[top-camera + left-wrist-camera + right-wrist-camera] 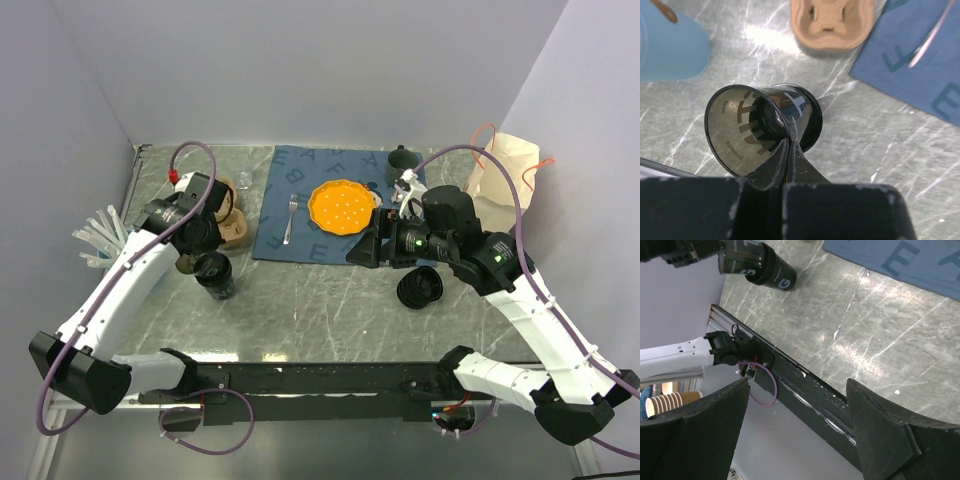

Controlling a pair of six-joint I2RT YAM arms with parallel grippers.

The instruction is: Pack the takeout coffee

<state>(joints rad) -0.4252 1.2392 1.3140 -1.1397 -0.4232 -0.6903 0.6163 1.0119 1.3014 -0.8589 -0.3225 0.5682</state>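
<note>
The takeout coffee cup (218, 280), small, black and tapered, is at the left of the table. In the left wrist view the cup (765, 125) shows its open mouth and printed inside. My left gripper (202, 262) is shut on the cup's rim, one finger inside and one outside (790, 150). The cup also shows in the right wrist view (765, 267), low over the table. The round black ribbed lid (420, 288) lies on the table right of centre. My right gripper (365, 247) hovers open and empty left of the lid, its fingers wide apart (797, 385).
A cardboard cup carrier (232, 215) sits behind the cup, and shows in the left wrist view (832, 22). A light blue cup of straws (100, 240) lies at far left. A blue placemat (300, 170) holds an orange plate (343, 207) and fork (290, 218). A paper bag (510, 175) stands back right.
</note>
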